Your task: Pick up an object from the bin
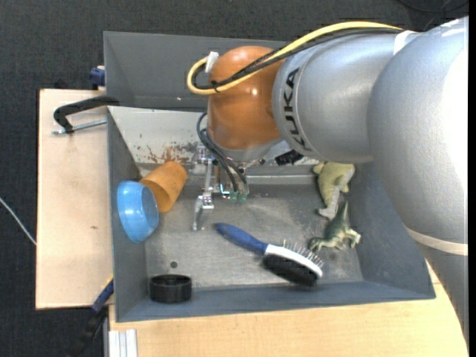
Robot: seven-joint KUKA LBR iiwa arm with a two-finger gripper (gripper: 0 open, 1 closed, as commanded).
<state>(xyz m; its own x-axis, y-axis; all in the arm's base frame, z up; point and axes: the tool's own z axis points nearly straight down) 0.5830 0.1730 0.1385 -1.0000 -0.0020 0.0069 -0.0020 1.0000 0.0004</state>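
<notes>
My gripper (pixel 199 214) hangs below the orange wrist cover, over the bin's floor left of centre. Its tip is just right of an orange cup (pixel 168 184) lying on its side, and I see nothing held in it. A blue bowl (pixel 136 211) leans against the bin's left wall, touching the cup's mouth. A brush with a blue handle (pixel 271 253) and a black-and-white bristle head lies on the floor to the lower right of the gripper, its handle end pointing toward the tip.
A black round cap (pixel 170 288) sits in the front left corner. Two toy dinosaurs, a pale one (pixel 333 181) and a green one (pixel 339 234), stand by the right wall. The arm covers the bin's back right part.
</notes>
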